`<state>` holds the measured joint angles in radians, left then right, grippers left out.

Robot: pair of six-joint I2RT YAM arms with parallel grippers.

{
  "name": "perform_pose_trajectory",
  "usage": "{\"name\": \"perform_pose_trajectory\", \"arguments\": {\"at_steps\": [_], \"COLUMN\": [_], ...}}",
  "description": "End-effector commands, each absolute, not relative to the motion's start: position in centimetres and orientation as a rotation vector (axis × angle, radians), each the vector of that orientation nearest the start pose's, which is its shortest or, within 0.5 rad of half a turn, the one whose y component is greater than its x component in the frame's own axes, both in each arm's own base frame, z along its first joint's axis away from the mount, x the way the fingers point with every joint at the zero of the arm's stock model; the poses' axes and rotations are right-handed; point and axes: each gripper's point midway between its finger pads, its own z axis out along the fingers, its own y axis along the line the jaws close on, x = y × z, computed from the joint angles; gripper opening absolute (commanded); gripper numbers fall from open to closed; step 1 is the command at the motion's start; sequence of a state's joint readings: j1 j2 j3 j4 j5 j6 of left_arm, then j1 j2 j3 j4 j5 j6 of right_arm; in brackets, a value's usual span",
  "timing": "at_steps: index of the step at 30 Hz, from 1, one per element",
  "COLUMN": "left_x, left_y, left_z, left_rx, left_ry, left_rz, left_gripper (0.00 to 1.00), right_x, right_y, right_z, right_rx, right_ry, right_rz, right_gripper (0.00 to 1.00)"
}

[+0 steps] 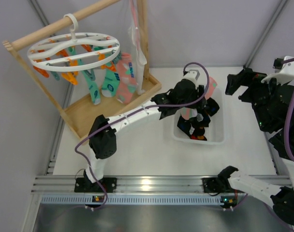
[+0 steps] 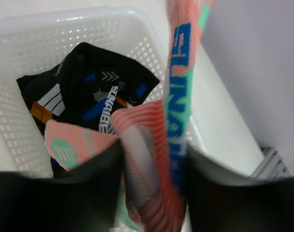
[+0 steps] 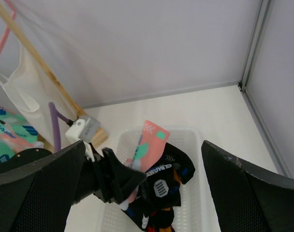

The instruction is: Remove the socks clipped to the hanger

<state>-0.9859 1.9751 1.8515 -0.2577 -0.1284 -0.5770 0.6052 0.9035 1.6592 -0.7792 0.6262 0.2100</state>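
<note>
Pink sock crosses the basket rim.

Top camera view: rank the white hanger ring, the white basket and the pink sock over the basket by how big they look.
1. hanger ring, widest, though it hangs up off the table, likely nearer the camera, which flatters it
2. basket
3. pink sock, clearly smallest
</note>
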Motion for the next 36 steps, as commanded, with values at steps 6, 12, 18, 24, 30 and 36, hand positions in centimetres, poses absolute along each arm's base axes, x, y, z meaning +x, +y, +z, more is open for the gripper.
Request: {"name": "perform_pose_trajectory", "arguments": {"at_steps": [6,12,18,24,30,36], "left_x": [30.7,29.9,30.3,33.9,37.3,40.6], "left_y": [-48.8,-40.9,-29.5,-24.0,-22.6,-22.7], "left_z": [28.8,34.2,32.9,29.0,26.2,23.5], "left_rx": [0.303,0.149,-0.087,-0.204,-0.283,-0.325], "left_ry": [1.95,1.853,1.82,1.87,1.867,1.875], "left_rz": [-0.86,-0.729,-0.361,-0.177,0.012,0.128], "left_gripper": [0.98,0.99,0.99,0.99,0.99,0.98], "right_x": [24.7,27.0,28.8,29.1,28.9,28.4], "right_y": [4.6,6.7,9.5,13.3,13.8,14.6], "right_z": [45.1,44.3,43.7,44.0,44.2,44.7], "right_rx": [0.128,0.089,0.009,-0.138,-0.179,-0.24], "right_ry": [1.712,1.741,1.746,1.708,1.689,1.666], "right_rz": [0.023,0.12,0.27,0.444,0.466,0.506], "right_gripper": [0.99,0.99,0.99,0.99,0.99,0.99]}}
